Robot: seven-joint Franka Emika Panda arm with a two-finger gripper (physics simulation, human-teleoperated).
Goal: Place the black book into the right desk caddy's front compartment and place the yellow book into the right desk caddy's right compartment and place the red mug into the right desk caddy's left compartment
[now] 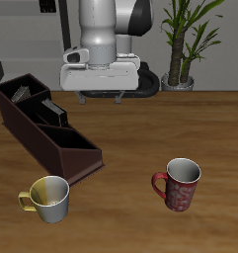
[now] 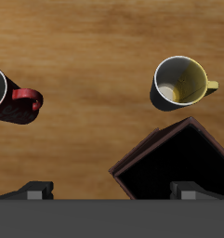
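The red mug stands upright on the wood table near its front edge, apart from everything. The right desk caddy runs diagonally from a tall end at the back to a low end toward the front. A black book stands in its narrow middle section. A grey-tan shape that may be the yellow book shows in the tall-end section. The low-end section looks empty. My gripper hangs open above the table behind the caddy, holding nothing.
A cream mug with a yellow handle stands near the caddy's low end, close to the table's front edge. A potted plant is behind the table at the back.
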